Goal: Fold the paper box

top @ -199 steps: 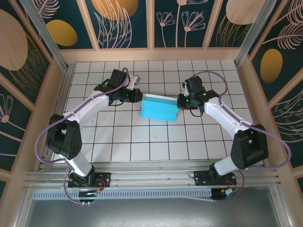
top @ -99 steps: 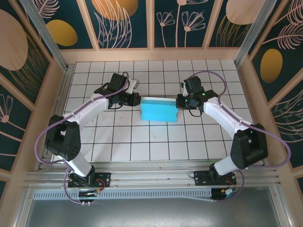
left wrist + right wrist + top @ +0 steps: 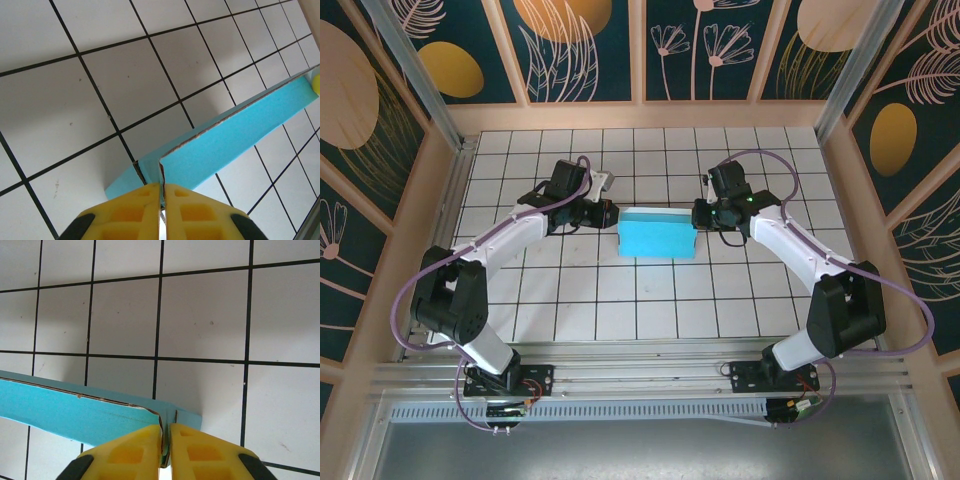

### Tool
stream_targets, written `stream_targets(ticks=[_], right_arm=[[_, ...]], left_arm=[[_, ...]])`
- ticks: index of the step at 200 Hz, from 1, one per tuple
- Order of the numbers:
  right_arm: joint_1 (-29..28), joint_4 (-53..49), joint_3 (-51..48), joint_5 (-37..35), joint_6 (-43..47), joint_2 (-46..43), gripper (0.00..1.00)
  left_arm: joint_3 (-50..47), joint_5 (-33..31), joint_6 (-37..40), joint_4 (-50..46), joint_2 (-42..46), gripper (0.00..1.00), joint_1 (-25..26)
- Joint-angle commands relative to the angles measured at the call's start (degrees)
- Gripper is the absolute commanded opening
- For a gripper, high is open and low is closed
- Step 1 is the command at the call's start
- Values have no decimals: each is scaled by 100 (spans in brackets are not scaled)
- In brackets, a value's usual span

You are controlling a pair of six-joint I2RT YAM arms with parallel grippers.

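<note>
The paper box (image 3: 657,238) sits at the middle of the tiled table (image 3: 620,300), between the two arms and a little toward the far side; it shows turquoise, with a white strip along its far edge; in the top view its long axis runs left to right, close to parallel with the grid lines, one short end pointing at the left arm and the other at the right arm; the left gripper (image 3: 612,210) meets the far corner of the left short end, and the right gripper (image 3: 697,216) meets the far corner of the right short end; in the left wrist view the box stretches away from the camera toward the upper right as a long narrow blue band with a raw cardboard edge along its top, and the yellow fingers (image 3: 132,212) stand all but together, pinched on a thin upright edge of card at the near corner; in the right wrist view the box runs off to the left as a long blue strip, and the yellow fingers (image 3: 202,452) are likewise pressed nearly together on a thin fold of card at the corner nearest them; both wrist views show a soft shadow on the tiles beside the box; whether its underside touches the table I cannot tell.
</note>
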State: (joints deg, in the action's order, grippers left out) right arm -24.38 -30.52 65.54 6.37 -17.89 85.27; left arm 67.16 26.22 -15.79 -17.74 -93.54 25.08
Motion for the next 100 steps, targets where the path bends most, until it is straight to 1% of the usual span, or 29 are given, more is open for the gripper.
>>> stream_targets(ticks=[1,45,70,100], right_arm=[[-87,-293,156,-133,80,-39,17],[-88,-276,187,-154,75,-145,28],[-85,-254,203,-76,62,-182,32],[-85,-238,207,-70,49,-236,34]], left_arm=[[41,59,-34,-418,124,12,49],[55,66,-47,-432,202,16,47],[39,111,-71,-380,290,16,50],[52,133,-82,-353,340,17,49]])
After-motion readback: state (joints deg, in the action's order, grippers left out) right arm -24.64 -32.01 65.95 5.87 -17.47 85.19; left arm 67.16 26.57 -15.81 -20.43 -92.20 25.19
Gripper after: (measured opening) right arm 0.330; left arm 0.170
